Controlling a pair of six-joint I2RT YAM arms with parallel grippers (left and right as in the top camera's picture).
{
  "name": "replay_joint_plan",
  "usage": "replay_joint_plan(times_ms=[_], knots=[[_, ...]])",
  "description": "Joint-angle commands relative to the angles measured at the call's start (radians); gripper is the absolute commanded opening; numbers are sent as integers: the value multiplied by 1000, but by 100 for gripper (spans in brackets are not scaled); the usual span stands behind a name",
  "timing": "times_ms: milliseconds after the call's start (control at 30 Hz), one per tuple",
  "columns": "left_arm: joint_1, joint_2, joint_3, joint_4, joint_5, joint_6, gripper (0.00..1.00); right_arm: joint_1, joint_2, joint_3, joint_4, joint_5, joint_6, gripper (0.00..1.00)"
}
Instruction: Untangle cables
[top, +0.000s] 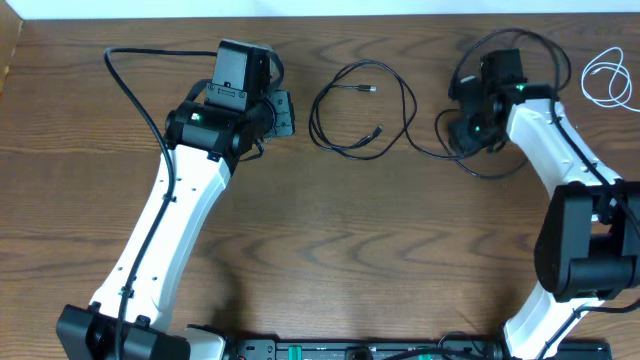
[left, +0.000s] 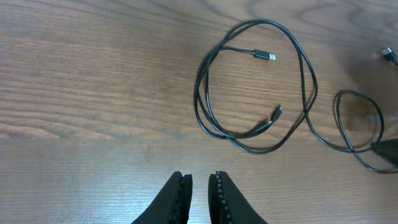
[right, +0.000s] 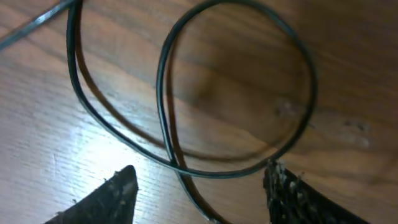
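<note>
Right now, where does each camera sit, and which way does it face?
Overhead: above the table, facing straight down; both arms, black cable, white cable.
Left wrist: on the left arm, looking down and forward at the black cable's coil; left gripper at the bottom edge.
Right wrist: close over the table, facing down at a black cable loop; right gripper spread across the bottom corners.
Shared: overhead and left wrist both show the coil and its plugs.

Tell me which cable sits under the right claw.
The black cable, looped beneath the open right claw; the white cable lies apart at the table's right edge.
</note>
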Motion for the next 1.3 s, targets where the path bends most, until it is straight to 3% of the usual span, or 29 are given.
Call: replay_joint_plan(times_ms=[0,167,367,900,1000,1133,1267], knots=[[2,4,4,-2,-5,-2,16,26,-1,-79,90,-14,-133,61],[2,4,4,-2,-6,-2,16,31,9,-130,160,-82,-257,57],[2,4,4,-2,-6,-2,16,33,14,-184,249,-101,-260,57],[2,4,4,-2,-6,-2,16,33,81,-201,250,-163,-308,56],[2,4,4,-2,-6,-2,16,34,96,-203,249,-168,-291,42],[2,4,4,-2,-6,-2,16,34,96,-203,249,-167,-153,2],[2,4,4,-1,-6,-2,16,33,72,-185,237,-170,137,1]])
